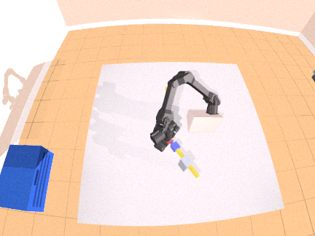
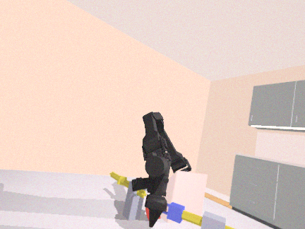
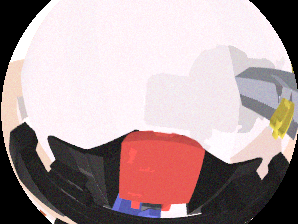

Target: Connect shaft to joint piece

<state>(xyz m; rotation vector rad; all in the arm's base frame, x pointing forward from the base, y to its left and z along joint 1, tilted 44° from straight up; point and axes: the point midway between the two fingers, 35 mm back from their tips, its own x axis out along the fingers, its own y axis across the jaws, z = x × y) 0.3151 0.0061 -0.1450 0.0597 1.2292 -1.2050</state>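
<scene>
In the top view the pale square mat (image 1: 120, 189) has the assembly sitting a little past its centre toward 5 o'clock, with broad open mat between it and the mat's edges at 6, 7 and 9 o'clock. Orange tiled floor (image 1: 73, 47) rings the mat. A blue ribbed bin (image 1: 22, 178) stands on the floor off the mat's 8 o'clock corner, well apart from the arm. The pale box pedestal (image 1: 198, 124) carrying the arm's foot lies near the joint, at its 2 o'clock.

The dark parallel-jaw gripper (image 1: 168, 143) points down at the mat and is clenched about half-way, grasping the red hinged square joint piece (image 3: 158, 171), which fills the space between its fingers in the wrist view. Just beside the red piece, at 4 o'clock in the top view, comes a blue collar (image 1: 176, 146), then the yellow second shaft (image 1: 194, 172) running through its grey block (image 1: 187, 161). The exterior view shows the other yellow shaft (image 2: 120, 179) in its grey block (image 2: 133, 206) behind the gripper.
</scene>
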